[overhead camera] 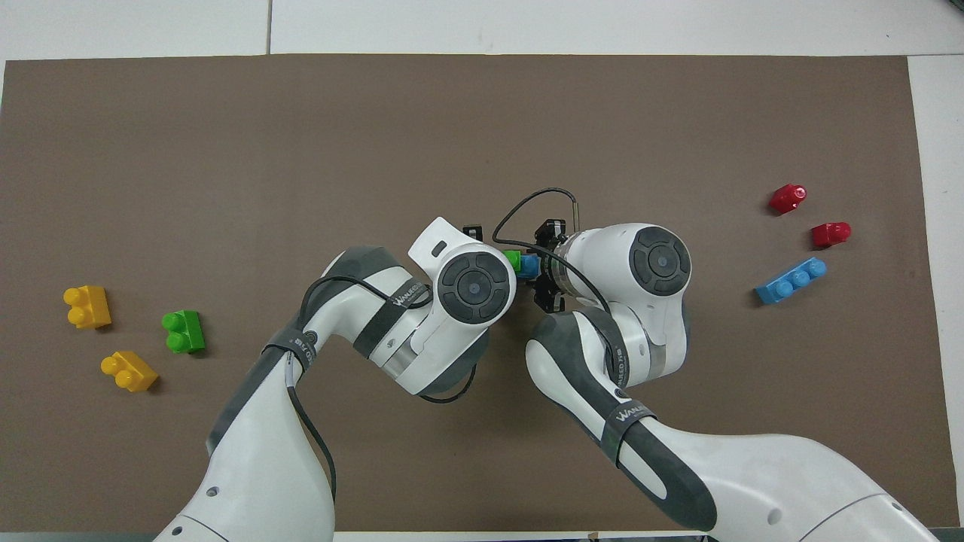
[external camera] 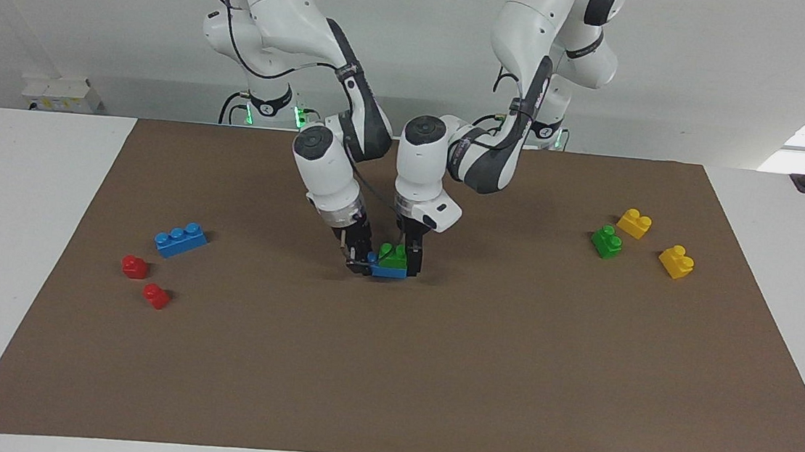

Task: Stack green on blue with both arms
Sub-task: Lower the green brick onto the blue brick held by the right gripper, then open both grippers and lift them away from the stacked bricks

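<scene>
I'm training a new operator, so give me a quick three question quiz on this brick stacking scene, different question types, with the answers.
1. True or false: a green brick sits on a blue brick at mid-mat.
2. How many red bricks lie on the mat?
3. The spare green brick lies beside: A) yellow bricks, B) red bricks?

Key: 1 true; 2 two; 3 A.
</scene>
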### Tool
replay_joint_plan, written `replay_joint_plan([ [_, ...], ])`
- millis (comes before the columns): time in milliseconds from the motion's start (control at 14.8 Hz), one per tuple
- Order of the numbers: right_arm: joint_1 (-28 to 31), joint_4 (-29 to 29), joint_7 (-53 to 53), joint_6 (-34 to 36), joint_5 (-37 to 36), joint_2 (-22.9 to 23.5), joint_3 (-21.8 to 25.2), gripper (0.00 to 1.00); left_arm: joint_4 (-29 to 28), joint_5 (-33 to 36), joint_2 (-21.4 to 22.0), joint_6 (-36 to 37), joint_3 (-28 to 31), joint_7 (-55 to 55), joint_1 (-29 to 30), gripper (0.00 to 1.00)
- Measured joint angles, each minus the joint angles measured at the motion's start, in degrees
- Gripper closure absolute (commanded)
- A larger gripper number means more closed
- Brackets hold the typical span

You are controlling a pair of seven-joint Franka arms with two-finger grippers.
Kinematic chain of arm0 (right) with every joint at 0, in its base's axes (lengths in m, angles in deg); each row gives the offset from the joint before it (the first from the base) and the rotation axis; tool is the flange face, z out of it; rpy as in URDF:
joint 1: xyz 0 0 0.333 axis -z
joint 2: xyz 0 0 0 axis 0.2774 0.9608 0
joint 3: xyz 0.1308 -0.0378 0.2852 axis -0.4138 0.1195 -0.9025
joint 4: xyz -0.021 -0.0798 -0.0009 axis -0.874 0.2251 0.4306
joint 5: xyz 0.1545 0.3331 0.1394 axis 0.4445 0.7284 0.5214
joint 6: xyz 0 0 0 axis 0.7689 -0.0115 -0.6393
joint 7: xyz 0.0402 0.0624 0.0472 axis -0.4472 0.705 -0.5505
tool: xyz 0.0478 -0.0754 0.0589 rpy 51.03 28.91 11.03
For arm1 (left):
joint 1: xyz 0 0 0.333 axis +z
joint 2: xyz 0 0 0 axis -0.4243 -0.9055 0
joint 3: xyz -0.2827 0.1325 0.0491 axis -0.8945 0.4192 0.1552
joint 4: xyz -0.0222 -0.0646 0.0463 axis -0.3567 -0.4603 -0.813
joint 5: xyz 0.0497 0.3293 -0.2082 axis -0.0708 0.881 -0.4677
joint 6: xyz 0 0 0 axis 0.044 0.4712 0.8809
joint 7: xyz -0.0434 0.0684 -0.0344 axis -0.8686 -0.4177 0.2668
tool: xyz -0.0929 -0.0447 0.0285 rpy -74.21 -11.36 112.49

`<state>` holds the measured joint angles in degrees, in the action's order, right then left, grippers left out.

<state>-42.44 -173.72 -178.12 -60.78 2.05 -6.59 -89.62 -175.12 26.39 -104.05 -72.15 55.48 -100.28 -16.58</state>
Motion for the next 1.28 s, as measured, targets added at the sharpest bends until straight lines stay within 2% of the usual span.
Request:
replay_joint_plan([
  [337,0.87,0.34,0.0,-0.35,0.0,0.0,0.12,0.17,0.08,0.11,0.66,0.02,0.37,3.35,0.03,0.0],
  [540,3.39,1.46,0.0,0.46,0.0,-0.09,0.15,0.17,-0.06,0.15,2.87,1.59,0.87,12.78,0.71,0.0],
  [742,7.06,3.43,1.22,4.42,0.0,-1.03,0.16,0.14,-0.55,0.16,5.25,3.53,1.0,22.23,2.5,0.0],
  [1012,13.61,4.85,14.88,10.99,0.0,-3.97,0.23,0.02,-1.58,0.17,6.0,3.75,1.03,35.5,4.06,0.0],
  [1282,18.24,6.75,28.36,16.84,-0.01,-6.28,0.28,0.01,-2.15,0.17,6.01,4.52,1.0,46.43,5.4,0.0],
])
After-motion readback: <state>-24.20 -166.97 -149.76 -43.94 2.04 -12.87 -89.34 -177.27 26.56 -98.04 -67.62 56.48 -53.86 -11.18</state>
